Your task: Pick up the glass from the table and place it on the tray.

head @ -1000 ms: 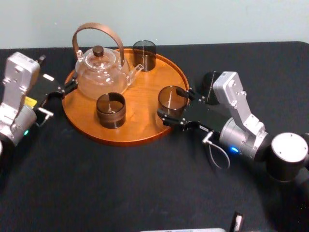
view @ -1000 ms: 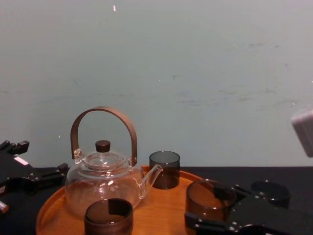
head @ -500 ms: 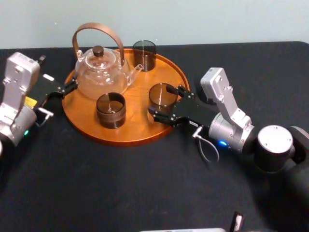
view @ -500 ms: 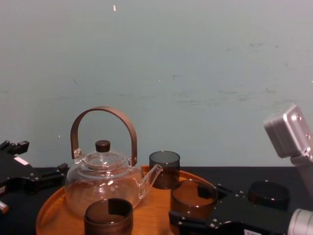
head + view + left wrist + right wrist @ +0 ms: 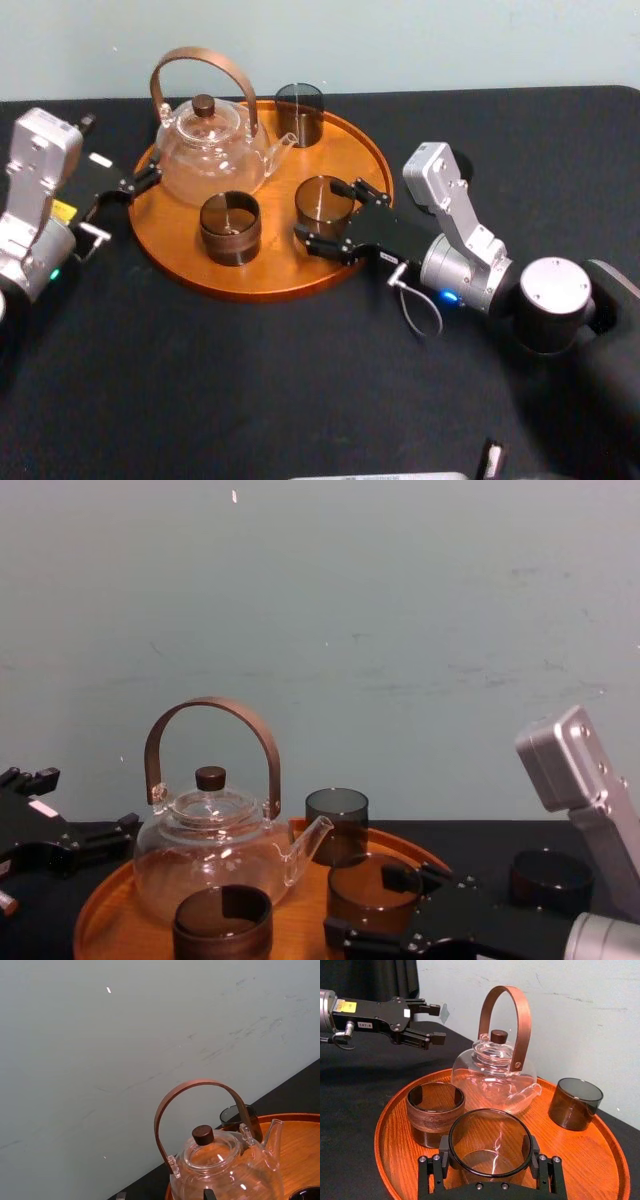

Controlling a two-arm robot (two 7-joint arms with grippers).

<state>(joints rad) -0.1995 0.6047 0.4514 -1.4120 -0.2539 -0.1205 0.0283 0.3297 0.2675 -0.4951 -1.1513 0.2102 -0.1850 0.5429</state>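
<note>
On the near-right part of the tray (image 5: 345, 150), head view: the right gripper (image 5: 328, 213) reaches in from the right, over the rim, its jaws clenched on the glass (image 5: 320, 198).
- Glass upright, inside the rim; whether its base rests on the wood I cannot tell.
- Banded cup (image 5: 230, 228) just to its left, a gap between them.
- Teapot (image 5: 205, 150) at far left of the tray, smoked cup (image 5: 299, 113) at the far rim.
- Bare wood between the glass and the smoked cup.
- Left gripper (image 5: 140, 182) sits at the tray's left rim, near the teapot.
- Table (image 5: 250, 400) is open along the whole near side.

Chest view, side on:
- Glass (image 5: 372, 890) low over the tray, below the teapot's spout.
- One more dark glass (image 5: 550, 880) stands on the table, right of the tray and behind the right arm.

Right wrist view:
- One finger (image 5: 445, 1157) presses each side of the glass wall; the mouth is open upward.
- Open wood lies to the right, up to the rim.
- The left gripper (image 5: 436, 1022) beyond the tray has its jaws released, nothing between them.

Left wrist view:
- Teapot handle and lid close up, with the smoked cup behind them and a strip of tray rim.
</note>
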